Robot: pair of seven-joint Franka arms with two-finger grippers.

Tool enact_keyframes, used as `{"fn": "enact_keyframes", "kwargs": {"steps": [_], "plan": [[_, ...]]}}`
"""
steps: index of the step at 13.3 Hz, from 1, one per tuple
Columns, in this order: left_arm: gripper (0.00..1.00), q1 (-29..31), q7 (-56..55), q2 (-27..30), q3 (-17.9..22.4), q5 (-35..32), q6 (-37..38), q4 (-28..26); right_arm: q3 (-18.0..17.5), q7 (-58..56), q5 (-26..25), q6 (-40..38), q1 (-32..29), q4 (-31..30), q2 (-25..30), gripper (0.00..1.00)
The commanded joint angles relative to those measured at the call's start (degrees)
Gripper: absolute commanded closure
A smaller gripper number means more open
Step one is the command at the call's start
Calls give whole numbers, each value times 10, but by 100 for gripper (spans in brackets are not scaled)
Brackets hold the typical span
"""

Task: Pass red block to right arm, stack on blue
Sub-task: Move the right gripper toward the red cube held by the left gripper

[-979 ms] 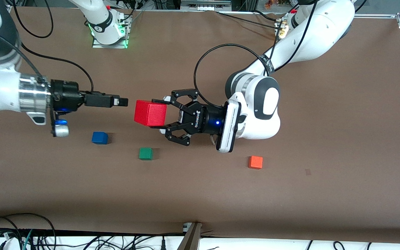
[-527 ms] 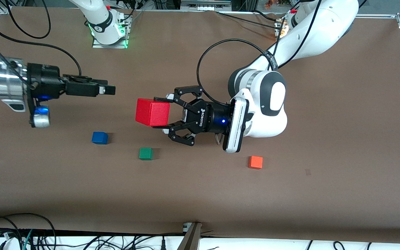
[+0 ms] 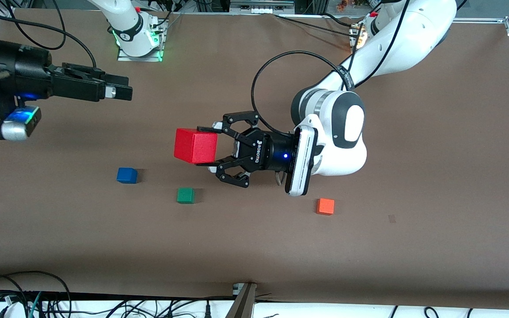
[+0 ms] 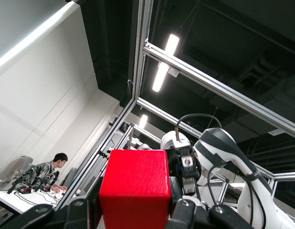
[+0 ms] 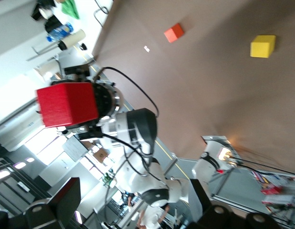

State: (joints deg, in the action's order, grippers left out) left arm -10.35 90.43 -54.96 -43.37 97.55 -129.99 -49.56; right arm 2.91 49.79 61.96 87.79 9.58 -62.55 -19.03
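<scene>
while the left gripper (image 3: 205, 147) holds the red block (image 3: 195, 145) clamped in mid-air over the desk's (image 3: 435, 176) middle, the right gripper (image 3: 124, 90) hangs wide open and empty toward the right arm's end. handover pending: right gripper must close on the block's free faces. blue block (image 3: 127, 175) waits near that end.

- The red block (image 3: 195, 145) is plain bright red.
- The blue block (image 3: 127, 175) is plain blue.
- The green block (image 3: 185, 195) is dark green.
- The orange block (image 3: 325, 206) is orange.
- A yellow block (image 5: 262, 46) shows in the right wrist view.
- The table (image 3: 435, 176) is plain brown.
- The left gripper (image 3: 212, 148) is black with white lettering.
- The right gripper (image 3: 124, 92) is black.
- Both arms are white.
</scene>
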Motion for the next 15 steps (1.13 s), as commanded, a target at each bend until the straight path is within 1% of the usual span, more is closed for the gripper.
{"fn": "enact_keyframes", "kwargs": {"steps": [1, 6, 9, 13, 15], "plan": [[100, 2, -4, 10, 5, 9, -7, 0, -4, 17, 10, 45, 11, 24, -13, 0], [100, 2, -4, 10, 5, 9, -7, 0, -4, 10, 10, 141, 36, 33, -40, 0], [100, 1, -4, 10, 5, 8, -7, 0, -2, 11, 9, 156, 49, 88, -91, 0], [100, 2, -3, 10, 5, 8, -7, 0, 0, 10, 5, 193, 71, 98, -108, 0], [100, 2, -3, 10, 5, 8, -7, 0, 0, 10, 5, 208, 78, 117, -120, 0]]}}
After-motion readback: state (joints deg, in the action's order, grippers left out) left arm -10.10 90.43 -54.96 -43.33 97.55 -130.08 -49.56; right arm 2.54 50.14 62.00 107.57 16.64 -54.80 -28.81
